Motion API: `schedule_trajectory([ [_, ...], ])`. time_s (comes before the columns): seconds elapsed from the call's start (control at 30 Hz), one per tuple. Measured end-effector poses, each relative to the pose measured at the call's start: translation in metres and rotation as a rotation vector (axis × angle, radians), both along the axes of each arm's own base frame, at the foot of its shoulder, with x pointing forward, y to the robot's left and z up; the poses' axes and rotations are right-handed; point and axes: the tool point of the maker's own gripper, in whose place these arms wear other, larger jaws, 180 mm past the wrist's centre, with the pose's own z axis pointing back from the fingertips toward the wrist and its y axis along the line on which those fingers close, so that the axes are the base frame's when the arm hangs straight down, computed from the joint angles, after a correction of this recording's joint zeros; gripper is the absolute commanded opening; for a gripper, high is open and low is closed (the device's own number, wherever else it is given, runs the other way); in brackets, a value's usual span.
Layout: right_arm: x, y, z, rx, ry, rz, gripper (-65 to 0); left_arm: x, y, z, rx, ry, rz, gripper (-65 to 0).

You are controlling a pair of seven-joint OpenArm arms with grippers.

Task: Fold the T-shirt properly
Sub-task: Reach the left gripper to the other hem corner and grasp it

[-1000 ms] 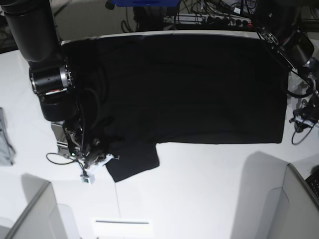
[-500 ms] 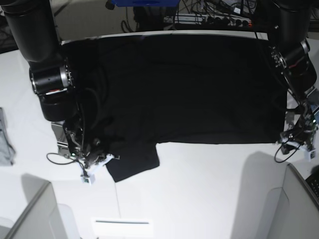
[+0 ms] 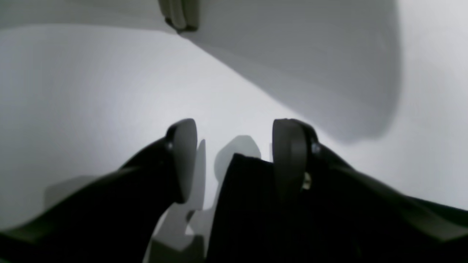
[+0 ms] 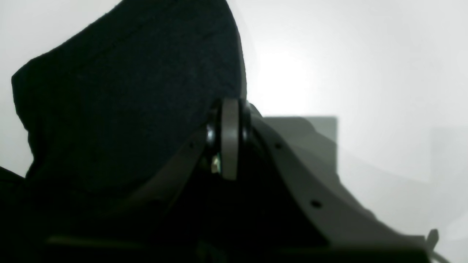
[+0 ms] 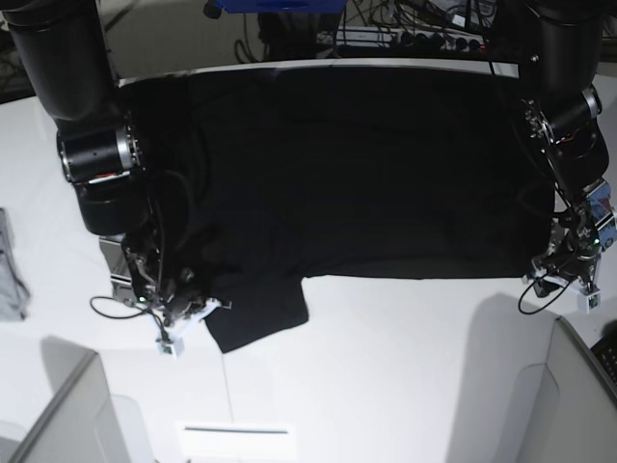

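Parted left hand (image 3: 234, 157) over T-shirt (image 3: 248, 204) corner

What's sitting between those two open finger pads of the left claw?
In the left wrist view, a corner of the black T-shirt pokes up between the left gripper pads, close against one pad; beyond it, bare white table.

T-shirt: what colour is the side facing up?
Plain black T-shirt, no print showing; clearest in the base view.

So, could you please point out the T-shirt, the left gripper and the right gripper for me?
T-shirt (image 5: 366, 174), base view, middle of the spread black body.
left gripper (image 3: 234, 157), left wrist view, gap between its open fingertips, at the shirt's corner.
right gripper (image 4: 229, 142), right wrist view, closed fingertips at the sleeve's edge.
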Motion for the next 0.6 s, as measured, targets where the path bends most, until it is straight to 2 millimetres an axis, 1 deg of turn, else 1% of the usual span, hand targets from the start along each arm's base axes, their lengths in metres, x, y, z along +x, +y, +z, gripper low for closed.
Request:
schedule_trajectory([
  [0.13, 0.000, 0.000, 0.000, 0.000, 0.000, 0.000, -65.0, -0.002, 0.000, -0.003, -0.003, 0.007, 0.001, -32.9],
  [0.23, 0.000, 0.000, 0.000, 0.001, 0.000, 0.000, -65.0, -0.011, -0.003, -0.019, -0.031, 0.039, 0.013, -32.9],
  [0.3, 0.000, 0.000, 0.000, 0.000, 0.000, 0.000, -65.0, -0.010, -0.006, -0.021, -0.018, 0.044, -0.005, -32.9],
  [0.43, 0.000, 0.000, 0.000, 0.001, 0.002, 0.004, -65.0, -0.006, -0.013, -0.023, 0.001, 0.062, -0.040, -33.2],
  [0.6, 0.000, 0.000, 0.000, 0.002, 0.000, 0.005, -65.0, -0.006, -0.013, -0.022, -0.005, 0.058, -0.038, -33.2],
])
